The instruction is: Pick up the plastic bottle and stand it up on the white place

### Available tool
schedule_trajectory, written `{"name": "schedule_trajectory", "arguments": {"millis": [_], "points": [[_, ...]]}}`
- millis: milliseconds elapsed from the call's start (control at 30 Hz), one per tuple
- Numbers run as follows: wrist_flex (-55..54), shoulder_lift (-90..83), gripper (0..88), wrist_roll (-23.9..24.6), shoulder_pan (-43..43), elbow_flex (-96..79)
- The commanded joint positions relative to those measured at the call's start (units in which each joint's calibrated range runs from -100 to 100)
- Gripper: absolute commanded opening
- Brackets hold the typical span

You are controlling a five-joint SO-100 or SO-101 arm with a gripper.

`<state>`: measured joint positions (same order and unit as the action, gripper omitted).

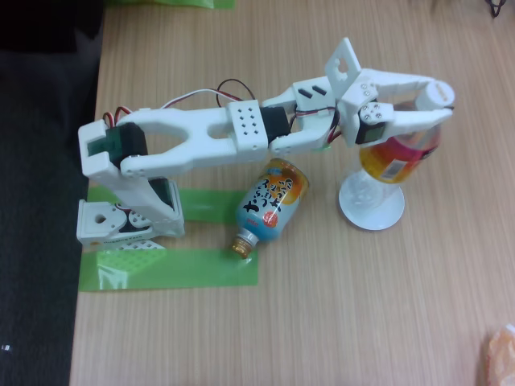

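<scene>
The plastic bottle (396,157), clear with a red and orange label, rises from the white place (366,217), a small round white plate at the right of the fixed view. Its base sits on or just over the plate; I cannot tell whether they touch. The bottle's white cap (435,94) shows between the two white fingers. My gripper (440,103) is shut on the bottle's upper part, just below the cap. The arm reaches in from the left.
A blue-and-orange bottle-shaped can (272,203) lies on its side just left of the plate, under my forearm. The arm's base (121,217) stands on green tape strips (169,269) at the table's left edge. A pale orange thing (500,354) sits at the bottom right corner.
</scene>
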<state>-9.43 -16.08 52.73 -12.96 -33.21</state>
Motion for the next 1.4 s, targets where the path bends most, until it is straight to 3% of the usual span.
{"name": "schedule_trajectory", "arguments": {"millis": [0,833,1367], "points": [[-1.0,-5.7,5.8,-0.2,-0.1,-2.2],[-1.0,-14.5,5.8,-0.4,-0.1,-8.8],[-0.9,-34.2,5.8,-1.7,-0.1,-18.3]]}}
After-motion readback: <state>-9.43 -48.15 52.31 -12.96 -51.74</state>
